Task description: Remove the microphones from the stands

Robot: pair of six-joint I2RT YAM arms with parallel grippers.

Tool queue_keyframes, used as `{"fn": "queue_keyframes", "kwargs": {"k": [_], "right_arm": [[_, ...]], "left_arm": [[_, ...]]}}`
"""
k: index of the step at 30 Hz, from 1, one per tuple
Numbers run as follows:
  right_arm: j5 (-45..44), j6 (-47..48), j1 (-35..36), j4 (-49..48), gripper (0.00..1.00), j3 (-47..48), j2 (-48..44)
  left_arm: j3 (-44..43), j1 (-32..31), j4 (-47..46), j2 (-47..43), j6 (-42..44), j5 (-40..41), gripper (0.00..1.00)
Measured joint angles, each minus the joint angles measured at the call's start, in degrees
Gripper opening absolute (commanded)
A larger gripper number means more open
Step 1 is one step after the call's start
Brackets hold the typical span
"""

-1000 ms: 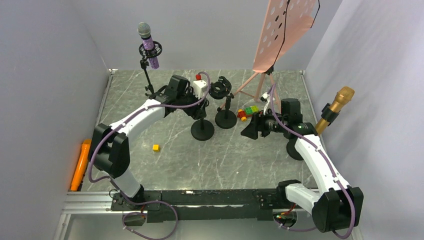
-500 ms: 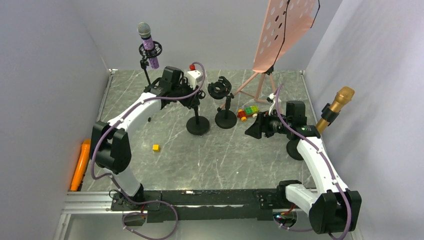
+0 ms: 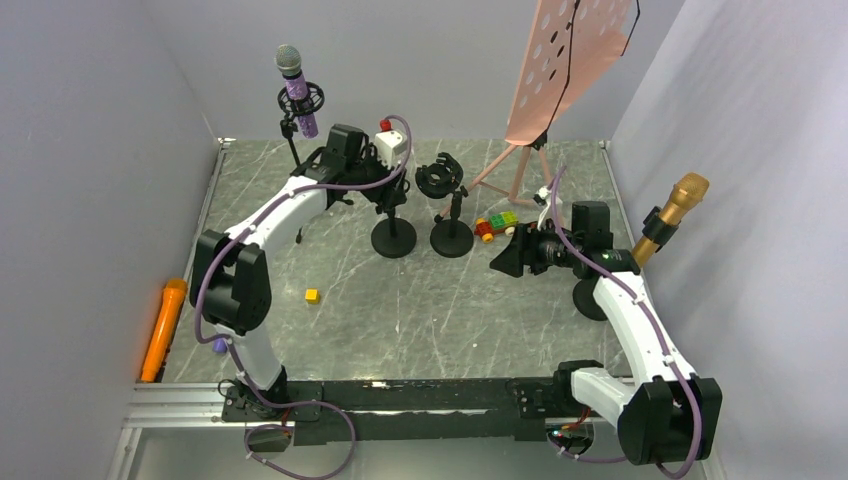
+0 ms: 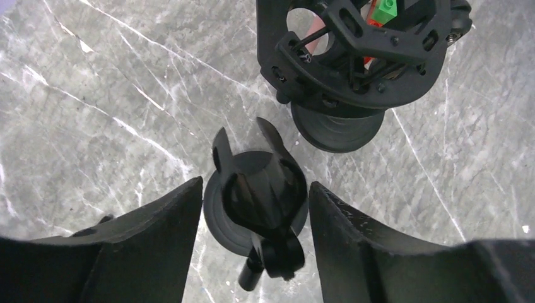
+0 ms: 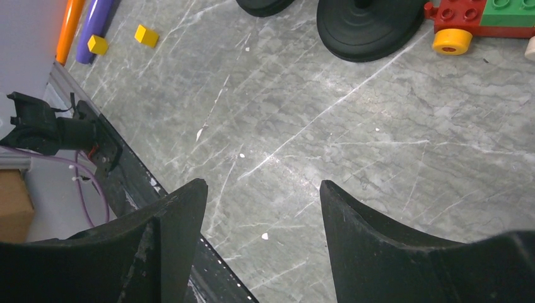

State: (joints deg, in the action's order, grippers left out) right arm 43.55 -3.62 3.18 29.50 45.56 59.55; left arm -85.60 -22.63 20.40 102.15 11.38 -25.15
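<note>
A purple microphone (image 3: 297, 92) with a grey head sits upright in a shock-mount stand at the back left. A gold microphone (image 3: 672, 215) stands in a holder at the right wall. My left gripper (image 3: 392, 195) is open, its fingers on either side of the empty black clip (image 4: 262, 189) of a small round-based stand (image 3: 393, 238), to the right of the purple microphone. In the left wrist view the clip lies between the fingertips (image 4: 189, 208). My right gripper (image 3: 500, 262) is open and empty over bare table (image 5: 303, 126), left of the gold microphone.
A second small stand with an empty shock mount (image 3: 441, 178) stands right of the clip stand. A pink music stand (image 3: 560, 70) rises at the back right, with a brick toy (image 3: 497, 223) near its legs. A yellow cube (image 3: 312, 295) and an orange stick (image 3: 163, 325) lie at the left.
My left gripper has moved back, and the small clip stand's base has slid with it. My right gripper has shifted slightly to the right.
</note>
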Motion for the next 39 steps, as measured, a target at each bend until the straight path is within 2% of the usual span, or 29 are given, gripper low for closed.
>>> {"fn": "queue_keyframes", "kwargs": {"k": [5, 12, 17, 20, 27, 34, 39], "right_arm": [[0.3, 0.0, 0.0, 0.0, 0.72, 0.0, 0.8], [1.7, 0.0, -0.1, 0.0, 0.73, 0.0, 1.9], [2.5, -0.5, -0.1, -0.2, 0.74, 0.0, 2.8], [3.5, -1.3, -0.1, -1.1, 0.74, 0.0, 3.1], [4.5, -2.2, -0.1, -2.4, 0.74, 0.0, 4.3], [4.7, -2.4, -0.1, -2.5, 0.74, 0.0, 4.2], [4.7, -1.6, -0.1, -1.7, 0.74, 0.0, 3.1]], "left_arm": [[1.4, -0.1, 0.4, -2.3, -0.7, 1.9, 0.85], [2.7, 0.0, 4.3, -15.5, -0.3, 8.6, 0.99], [2.7, 2.1, 3.5, -25.9, 1.2, 12.5, 0.99], [1.6, 7.2, 2.3, -28.9, 0.7, 13.2, 0.99], [1.3, 21.2, -7.3, -26.9, -3.9, 11.4, 0.99], [2.1, 24.2, -20.1, -18.4, -6.1, 2.5, 0.99], [-3.1, 24.4, -23.2, -8.9, -7.7, 0.3, 0.96]]}}
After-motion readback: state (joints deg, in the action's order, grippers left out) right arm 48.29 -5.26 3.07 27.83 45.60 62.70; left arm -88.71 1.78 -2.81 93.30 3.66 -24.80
